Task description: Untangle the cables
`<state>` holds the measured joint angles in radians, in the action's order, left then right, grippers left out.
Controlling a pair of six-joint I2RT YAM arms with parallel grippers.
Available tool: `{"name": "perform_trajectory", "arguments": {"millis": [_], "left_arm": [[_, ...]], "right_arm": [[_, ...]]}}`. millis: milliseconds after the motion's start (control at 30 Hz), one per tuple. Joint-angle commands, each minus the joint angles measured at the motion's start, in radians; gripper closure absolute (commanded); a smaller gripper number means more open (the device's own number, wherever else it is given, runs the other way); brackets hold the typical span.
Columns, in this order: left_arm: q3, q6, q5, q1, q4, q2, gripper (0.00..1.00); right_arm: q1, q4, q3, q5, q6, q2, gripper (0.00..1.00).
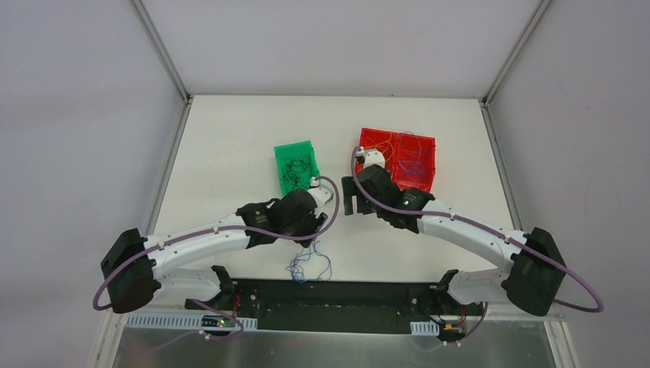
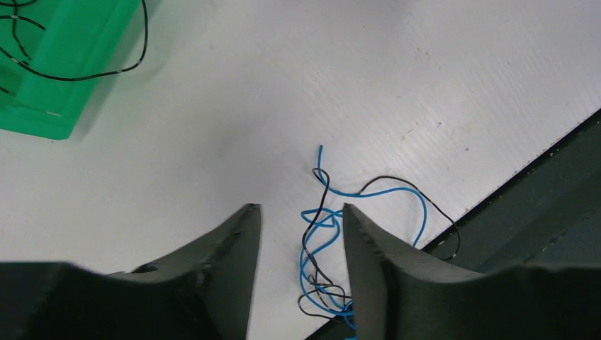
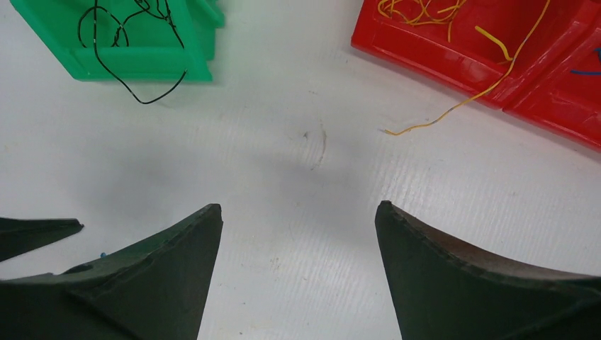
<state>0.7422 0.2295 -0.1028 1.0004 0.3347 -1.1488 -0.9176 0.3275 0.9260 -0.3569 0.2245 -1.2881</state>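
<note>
A small tangle of blue and black cables lies at the table's near edge. In the left wrist view the cable tangle lies on the table between and just beyond my fingers. My left gripper is open above it and grips nothing; it sits over the tangle in the top view. My right gripper is wide open and empty over bare table, between the two trays. Black cables lie in the green tray, one looping over its rim. Orange cables trail out of the red tray.
The green tray stands at mid-table on the left, the red two-part tray on the right with orange and blue strands. The dark front rail borders the table edge beside the tangle. White walls enclose the table.
</note>
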Motion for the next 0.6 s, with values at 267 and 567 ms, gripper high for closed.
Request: {"name": "perform_trajectory", "arguments": {"millis": [267,567], "left_arm": [[0.096,-0.01,0.069,0.0,0.065,-0.133,0.71],[0.07,-0.014,-0.117,-0.001,-0.044,0.083,1.0]], "right_arm": [[0.0,-0.049,0.023,-0.034,0.019,0.035,0.17],[0.001,-0.067,-0.011,0.007,0.023,0.064,0.17]]}}
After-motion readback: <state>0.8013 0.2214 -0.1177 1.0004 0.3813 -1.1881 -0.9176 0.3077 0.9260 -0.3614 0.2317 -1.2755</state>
